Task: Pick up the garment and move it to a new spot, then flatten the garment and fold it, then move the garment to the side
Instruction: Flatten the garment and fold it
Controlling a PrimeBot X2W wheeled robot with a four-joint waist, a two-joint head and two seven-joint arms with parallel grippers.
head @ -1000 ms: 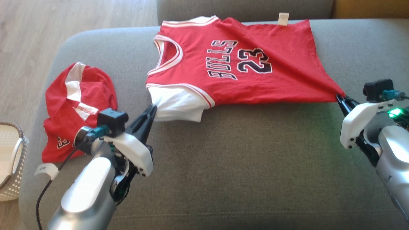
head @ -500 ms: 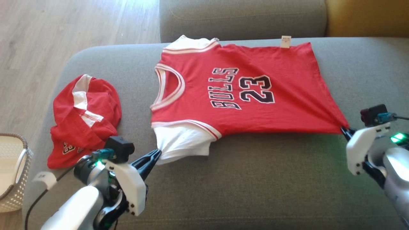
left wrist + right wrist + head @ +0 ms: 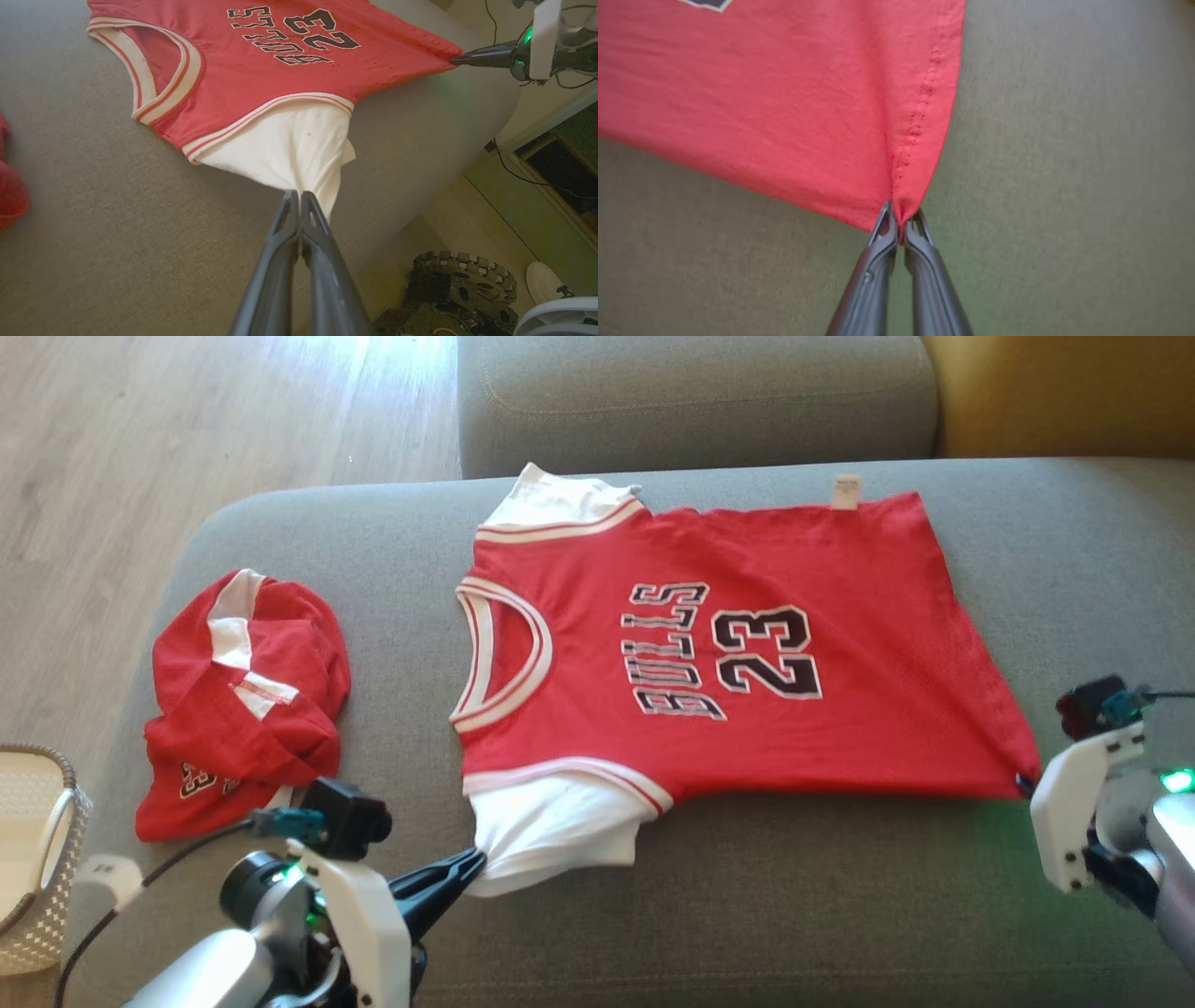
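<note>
The garment (image 3: 709, 653), a red jersey printed "BULLS 23" with white sleeves, lies spread face up on the grey sofa seat (image 3: 747, 915), neck to the left. My left gripper (image 3: 478, 861) is shut on the tip of the near white sleeve (image 3: 299, 154), pinched between its dark fingers (image 3: 299, 198). My right gripper (image 3: 1025, 786) is shut on the near hem corner of the garment (image 3: 859, 107), with the red cloth bunched at its fingertips (image 3: 901, 219). In the left wrist view the right gripper (image 3: 455, 59) holds that far corner taut.
A smaller crumpled red piece with a white stripe (image 3: 243, 700) lies on the seat's left end. A woven basket (image 3: 37, 859) stands on the wooden floor at far left. The sofa's back cushion (image 3: 695, 401) runs behind the garment. A shoe (image 3: 546, 282) shows on the floor.
Both grippers have drawn back toward me, dragging the garment nearer across the seat. The head camera has also tilted, so the far sleeve and more of the back cushion show now.
</note>
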